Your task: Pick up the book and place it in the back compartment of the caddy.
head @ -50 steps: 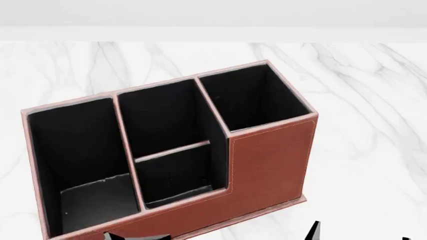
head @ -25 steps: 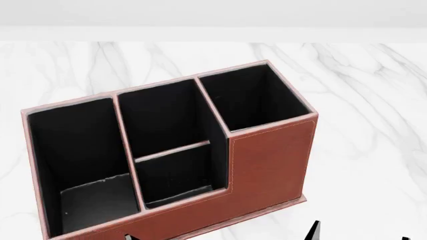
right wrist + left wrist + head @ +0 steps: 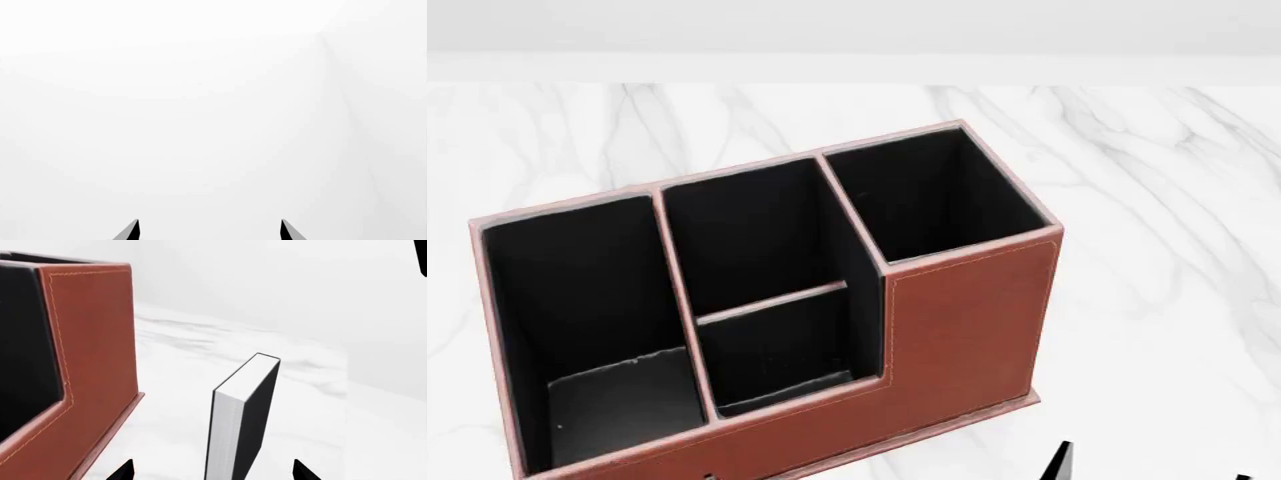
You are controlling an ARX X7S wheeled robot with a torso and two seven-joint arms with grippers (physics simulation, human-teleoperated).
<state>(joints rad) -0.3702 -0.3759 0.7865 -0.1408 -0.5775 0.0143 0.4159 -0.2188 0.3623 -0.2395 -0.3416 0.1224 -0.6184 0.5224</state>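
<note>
The reddish-brown caddy (image 3: 961, 310) fills the middle of the head view, and all of its black-lined pockets are empty. The back compartment (image 3: 781, 345) is the pocket at the caddy's tall end. In the left wrist view the caddy's tall end (image 3: 93, 355) is close by. The black book (image 3: 243, 415) stands upright on the marble beside it, with its white page edges facing the camera. My left gripper (image 3: 212, 471) is open, with its fingertips wide apart on either side of the book and not touching it. My right gripper (image 3: 210, 231) is open and empty, facing blank white.
The white marble tabletop (image 3: 1148, 180) runs behind and to the right of the caddy, with a white wall beyond. A thin black shape (image 3: 1058, 462) pokes up at the lower edge of the head view; I cannot tell what it is.
The black shape at the bottom left edge of the head view has slid right and dropped almost out of sight. The caddy has not moved.
</note>
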